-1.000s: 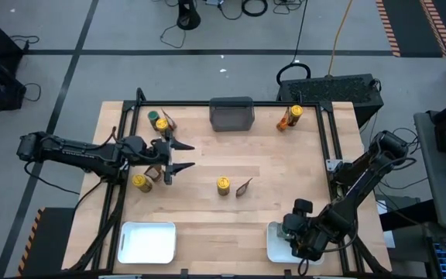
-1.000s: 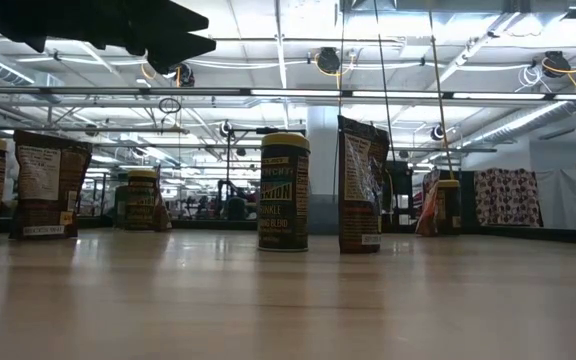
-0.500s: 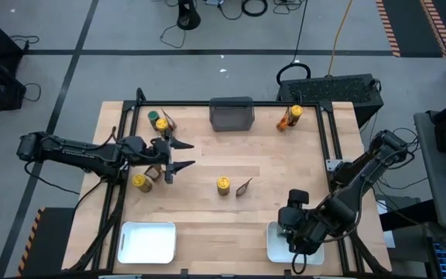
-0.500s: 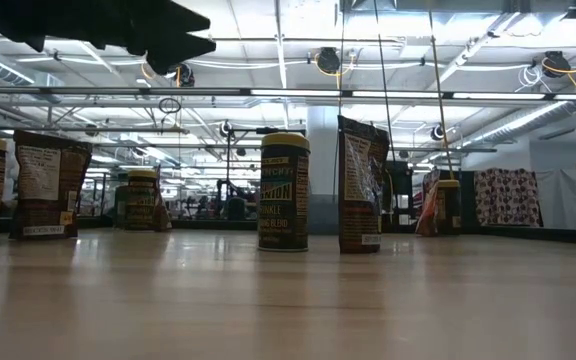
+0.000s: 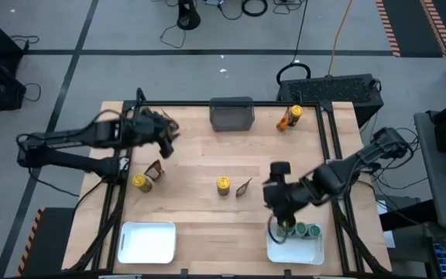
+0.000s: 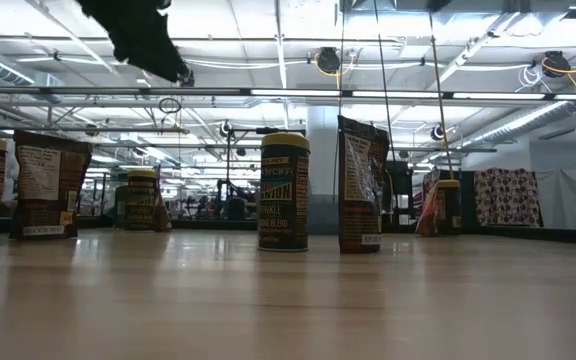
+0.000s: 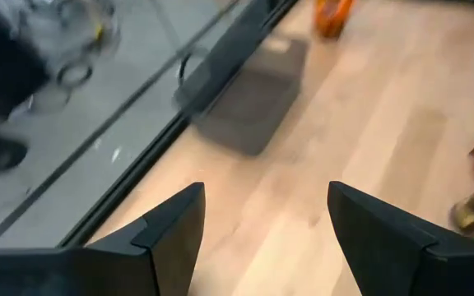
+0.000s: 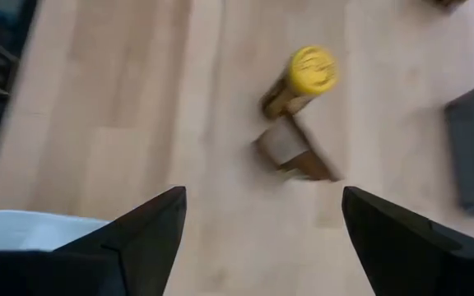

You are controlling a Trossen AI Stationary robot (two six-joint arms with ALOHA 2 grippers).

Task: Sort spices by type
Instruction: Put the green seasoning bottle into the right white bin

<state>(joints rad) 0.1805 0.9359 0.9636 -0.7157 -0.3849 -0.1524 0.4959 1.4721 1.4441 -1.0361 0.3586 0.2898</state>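
On pale wood-grain table (image 5: 207,167), round yellow-lidded jar (image 5: 223,184), flat pointed packet (image 5: 244,187)

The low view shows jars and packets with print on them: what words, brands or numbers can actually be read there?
Yellow-lidded jar: large letters ending in "TION" and, below, what looks like "BLEND"; the rest is too blurred.
Brown packet beside it: white panel of fine print, unreadable.
Left packet: white panel of small text, unreadable.
Far jars' labels: too small to read.

Overhead, table-level and two wrist cameras, all sharing the wooden table (image 5: 207,167).
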